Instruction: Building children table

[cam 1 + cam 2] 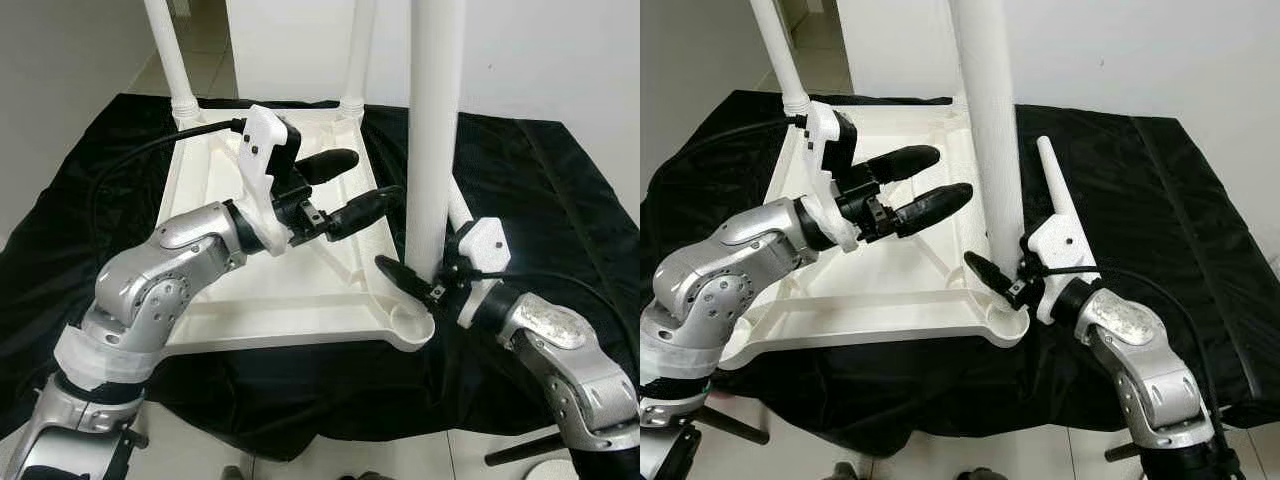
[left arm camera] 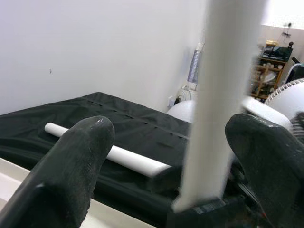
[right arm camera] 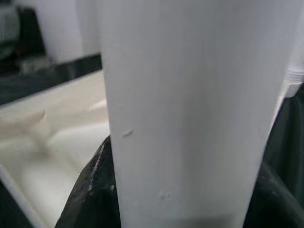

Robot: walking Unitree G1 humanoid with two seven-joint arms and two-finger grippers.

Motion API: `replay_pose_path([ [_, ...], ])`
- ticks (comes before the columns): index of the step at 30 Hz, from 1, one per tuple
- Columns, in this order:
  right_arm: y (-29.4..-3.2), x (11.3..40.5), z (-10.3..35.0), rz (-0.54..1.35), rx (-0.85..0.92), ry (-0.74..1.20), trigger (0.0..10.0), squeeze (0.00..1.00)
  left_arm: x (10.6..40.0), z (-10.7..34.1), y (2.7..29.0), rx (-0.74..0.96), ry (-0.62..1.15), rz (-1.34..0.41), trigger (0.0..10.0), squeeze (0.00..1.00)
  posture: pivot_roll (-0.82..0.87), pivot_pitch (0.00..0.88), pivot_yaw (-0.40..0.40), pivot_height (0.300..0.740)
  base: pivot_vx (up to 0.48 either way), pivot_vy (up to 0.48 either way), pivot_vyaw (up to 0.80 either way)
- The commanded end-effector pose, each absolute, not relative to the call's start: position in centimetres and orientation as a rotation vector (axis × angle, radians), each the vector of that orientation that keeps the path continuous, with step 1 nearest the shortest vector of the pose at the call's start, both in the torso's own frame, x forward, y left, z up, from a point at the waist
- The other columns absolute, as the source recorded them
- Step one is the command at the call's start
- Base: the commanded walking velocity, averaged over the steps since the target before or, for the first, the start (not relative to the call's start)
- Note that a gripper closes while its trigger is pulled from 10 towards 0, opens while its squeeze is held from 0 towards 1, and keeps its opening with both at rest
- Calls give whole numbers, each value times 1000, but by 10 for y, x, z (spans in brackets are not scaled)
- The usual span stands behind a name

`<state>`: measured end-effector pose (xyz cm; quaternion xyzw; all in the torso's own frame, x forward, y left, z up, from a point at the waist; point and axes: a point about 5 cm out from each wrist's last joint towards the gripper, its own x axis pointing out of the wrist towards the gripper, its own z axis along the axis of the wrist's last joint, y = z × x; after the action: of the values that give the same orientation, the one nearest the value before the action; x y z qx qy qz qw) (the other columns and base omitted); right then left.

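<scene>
leg [image 1: 433,130]: upright at the near right corner socket of the upturned tabletop [image 1: 300,300], which lies on a black cloth [image 1: 560,200].
right gripper [image 1: 425,280]: clamped on the leg's foot, just above the socket.
left gripper [image 1: 350,190]: spread wide over the tabletop, beside the leg, holding nothing.
other legs: two stand at the far corners; one spare [image 1: 1055,185] lies on the cloth.
risk: leg looks unseated; a slanted push could jam it or slide the tabletop.

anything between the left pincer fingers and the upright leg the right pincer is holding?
Nothing. In the left eye view the left pincer is open, just short of the upright leg, with bare tabletop underside below. The right pincer grips the leg's base.
</scene>
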<state>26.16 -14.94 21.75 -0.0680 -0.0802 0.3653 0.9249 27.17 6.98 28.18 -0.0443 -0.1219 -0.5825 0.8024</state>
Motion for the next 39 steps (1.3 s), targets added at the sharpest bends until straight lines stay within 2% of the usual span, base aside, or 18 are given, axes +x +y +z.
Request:
replay_pose_path([
  [1,-150,267,220,734,-101,-168,10000,0,254,284,63,-52,-314,-1505,10000,0,-19,62,-15,740,0,0,0],
  [11,-137,277,211,772,-106,-100,10000,0,251,294,54,-126,-356,-1574,10000,0,-18,59,-18,740,0,0,0],
  [22,-123,276,205,899,-165,-48,10000,0,258,300,42,-94,-370,-1596,10000,0,-24,68,-15,740,0,0,0],
  [33,-124,262,193,1010,-214,35,10000,0,274,305,36,-119,-314,-1538,10000,0,-47,75,-5,740,0,0,0],
  [37,-126,261,191,1010,-226,49,10000,0,272,307,40,-140,-321,-1574,10000,0,-52,77,-5,740,0,0,0],
  [38,-129,260,190,1007,-232,58,10000,0,270,309,44,-165,-308,-1615,9490,0,-49,82,-5,740,0,0,0],
  [39,-129,260,190,1007,-232,58,10000,0,270,309,44,-165,-308,-1615,9490,0,-49,82,-5,740,0,0,0],
])
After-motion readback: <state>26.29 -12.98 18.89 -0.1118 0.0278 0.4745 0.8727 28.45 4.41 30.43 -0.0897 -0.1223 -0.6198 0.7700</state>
